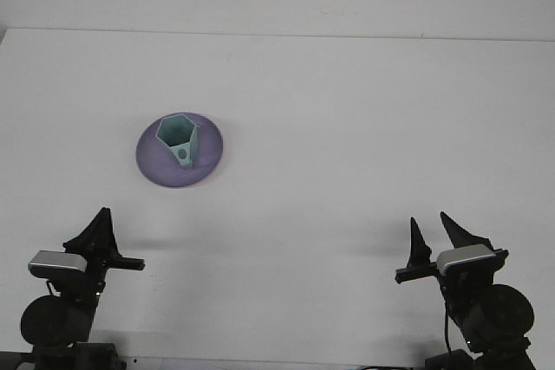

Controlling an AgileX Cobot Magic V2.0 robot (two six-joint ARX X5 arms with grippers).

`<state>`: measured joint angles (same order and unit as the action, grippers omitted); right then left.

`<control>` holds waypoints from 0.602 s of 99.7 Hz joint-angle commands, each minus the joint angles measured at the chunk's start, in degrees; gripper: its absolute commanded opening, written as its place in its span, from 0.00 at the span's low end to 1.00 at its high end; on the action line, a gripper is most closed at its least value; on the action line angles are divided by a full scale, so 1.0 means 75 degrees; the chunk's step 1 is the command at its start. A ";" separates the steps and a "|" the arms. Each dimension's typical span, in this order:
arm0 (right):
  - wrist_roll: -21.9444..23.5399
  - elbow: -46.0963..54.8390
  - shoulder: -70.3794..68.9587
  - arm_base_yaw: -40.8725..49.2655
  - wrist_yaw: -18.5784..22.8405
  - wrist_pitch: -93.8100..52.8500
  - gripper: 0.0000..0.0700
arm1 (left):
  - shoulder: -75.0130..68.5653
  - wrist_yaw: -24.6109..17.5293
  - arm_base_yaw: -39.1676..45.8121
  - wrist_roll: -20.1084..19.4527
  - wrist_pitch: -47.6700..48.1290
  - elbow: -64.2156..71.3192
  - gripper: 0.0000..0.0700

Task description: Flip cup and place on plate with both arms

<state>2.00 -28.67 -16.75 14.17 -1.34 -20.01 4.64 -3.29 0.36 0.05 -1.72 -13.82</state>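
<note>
A pale green, many-sided cup [179, 139] stands upright with its mouth up on the purple plate [154, 165], left of the table's middle. My left gripper [97, 230] is low at the near left edge, well in front of the plate and touching nothing. At the near right edge my right gripper [434, 233] points up the table, open, with nothing between its fingers. Both grippers are far from the cup.
The white table [347, 127] runs back to a pale wall. Only the plate and cup lie on it.
</note>
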 commanded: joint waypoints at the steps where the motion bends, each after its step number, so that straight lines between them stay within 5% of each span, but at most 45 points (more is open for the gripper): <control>1: 0.0079 -0.0032 -0.0020 0.0009 -0.0023 0.0093 0.52 | -0.0268 -0.0003 0.0009 0.0052 -0.0160 0.0280 0.02; 60: 0.0082 -0.0032 -0.0020 0.0009 -0.0026 0.0096 0.52 | -0.0595 -0.0624 0.0052 0.0087 -0.0976 0.1737 0.02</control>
<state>2.00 -28.67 -16.75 14.17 -1.34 -19.99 0.30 -7.64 0.64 0.12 -8.69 -1.98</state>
